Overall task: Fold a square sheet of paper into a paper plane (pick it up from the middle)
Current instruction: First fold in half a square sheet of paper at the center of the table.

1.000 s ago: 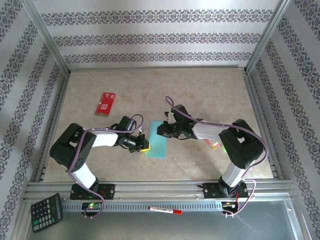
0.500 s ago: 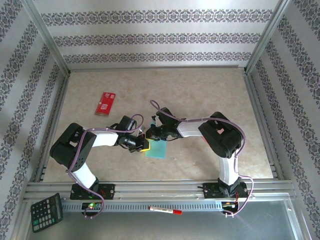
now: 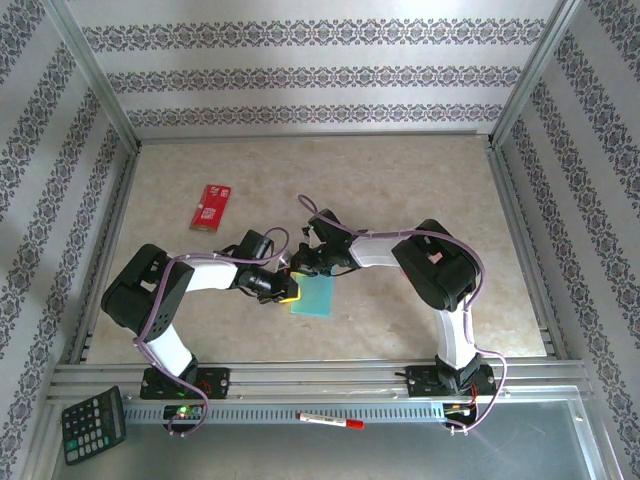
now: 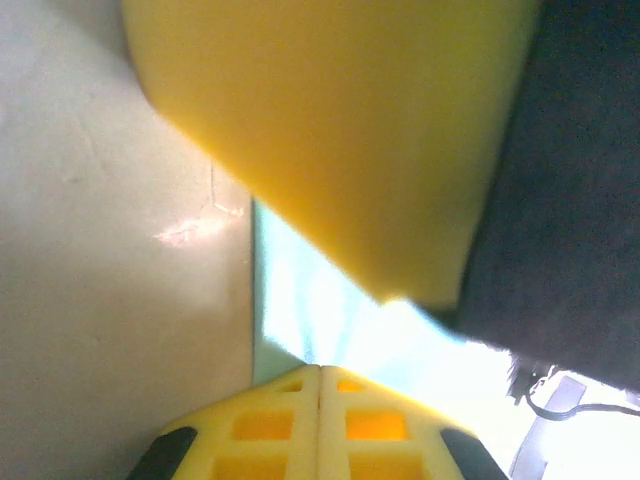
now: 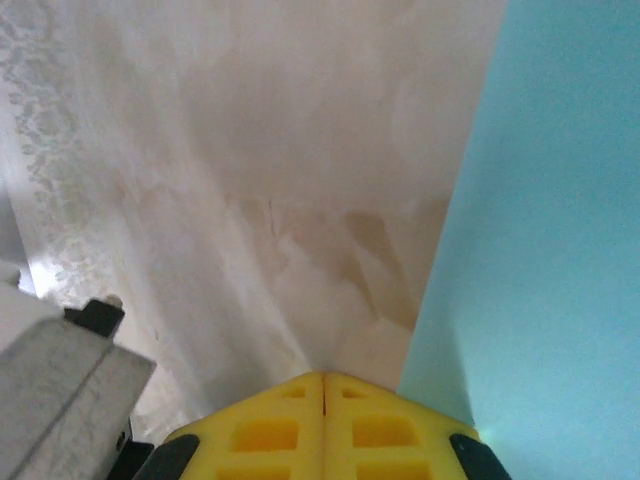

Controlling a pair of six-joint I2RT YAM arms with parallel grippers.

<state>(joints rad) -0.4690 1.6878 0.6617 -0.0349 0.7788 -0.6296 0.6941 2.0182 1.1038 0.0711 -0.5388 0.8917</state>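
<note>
I see both pincers closed with nothing between the fingers: the left pincer and the right pincer meet at the left edge of the sheet of paper. The sheet lies flat on the table, in the middle and just in front of the two arms. It is already folded to a narrow shape.

I judge that the step now is to press a fold. To do it well, I would keep one closed pincer pushing down as an anchor and slide the other along the fold line with light, even pressure. The paper is thin and can slip or wrinkle on this smooth table if I push sideways too hard.

The long axis of the sheet runs from the near side to the far side, only a little tilted. Its far end is hidden under the pincers. It has no pointed nose yet, so I cannot say that it points one way.
</note>
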